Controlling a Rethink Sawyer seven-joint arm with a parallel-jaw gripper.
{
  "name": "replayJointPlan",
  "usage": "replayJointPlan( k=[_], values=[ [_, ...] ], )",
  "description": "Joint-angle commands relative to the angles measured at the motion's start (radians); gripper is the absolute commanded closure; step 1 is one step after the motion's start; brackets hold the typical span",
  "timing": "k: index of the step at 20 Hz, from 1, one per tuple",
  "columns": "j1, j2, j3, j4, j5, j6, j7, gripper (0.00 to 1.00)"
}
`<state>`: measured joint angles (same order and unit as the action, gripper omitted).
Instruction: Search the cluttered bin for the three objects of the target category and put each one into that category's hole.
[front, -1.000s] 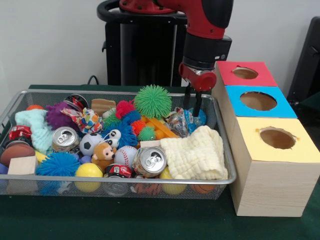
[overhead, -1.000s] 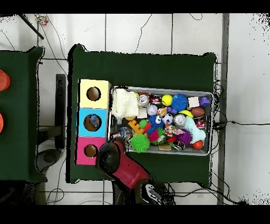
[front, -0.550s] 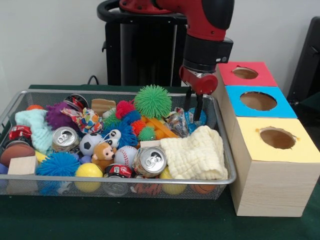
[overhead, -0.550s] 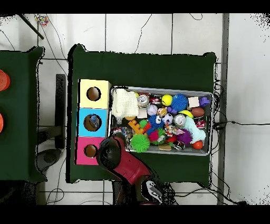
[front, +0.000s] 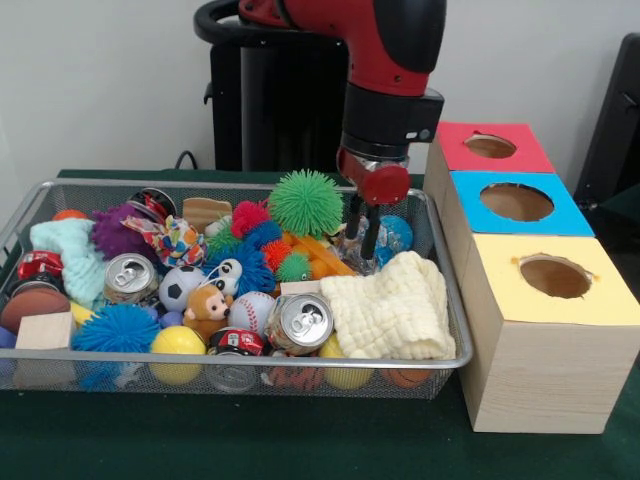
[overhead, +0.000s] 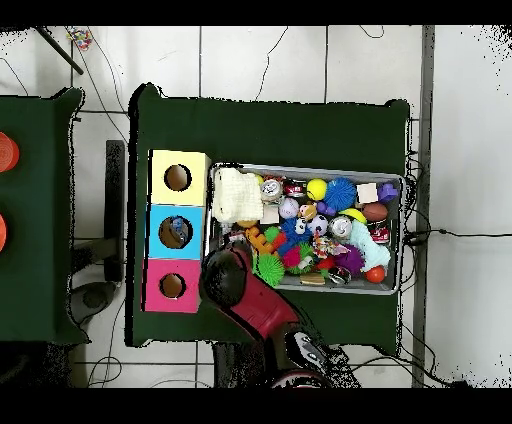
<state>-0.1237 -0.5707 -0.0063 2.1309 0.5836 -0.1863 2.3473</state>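
Note:
My gripper (front: 362, 238) hangs open over the back right of the wire bin (front: 456, 310), its fingertips just above a crinkly clear wrapper (front: 343, 250) and a blue ball (front: 396, 233). Nothing is between the fingers. A green spiky ball (front: 305, 202) sits just to its left, and a cream cloth (front: 390, 305) lies in front of it. Five drink cans (front: 300, 322) (front: 130, 277) lie among balls, plush toys and spiky balls. Beside the bin stand the red box (front: 490, 147), the blue box (front: 517, 202) and the yellow box (front: 555, 277), each with a round hole. In the overhead view the arm (overhead: 235, 280) hides the gripper.
The bin (overhead: 300, 168) is piled with a soccer ball (front: 180, 285), a baseball (front: 250, 310), a yellow ball (front: 177, 343), a wooden block (front: 45, 332) and a teal cloth (front: 65, 250). The bin's right wall stands close to the three boxes (overhead: 175, 232).
The gripper has moved left in the front view, away from the bin's right wall and the red box, and now hangs at about the same height over the clutter. It stays open.

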Motion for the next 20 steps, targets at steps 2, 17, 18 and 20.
replayJointPlan(
  k=[2,17,18,20],
  values=[
    [-0.061,0.105,0.061,-0.181,-0.012,0.069,0.082,0.00],
    [-0.029,0.121,0.031,-0.184,-0.007,0.036,0.116,0.00],
    [-0.017,0.115,0.029,-0.176,-0.002,0.033,0.123,0.00],
    [0.000,0.090,0.020,-0.155,0.006,0.040,0.135,0.00]
  ],
)
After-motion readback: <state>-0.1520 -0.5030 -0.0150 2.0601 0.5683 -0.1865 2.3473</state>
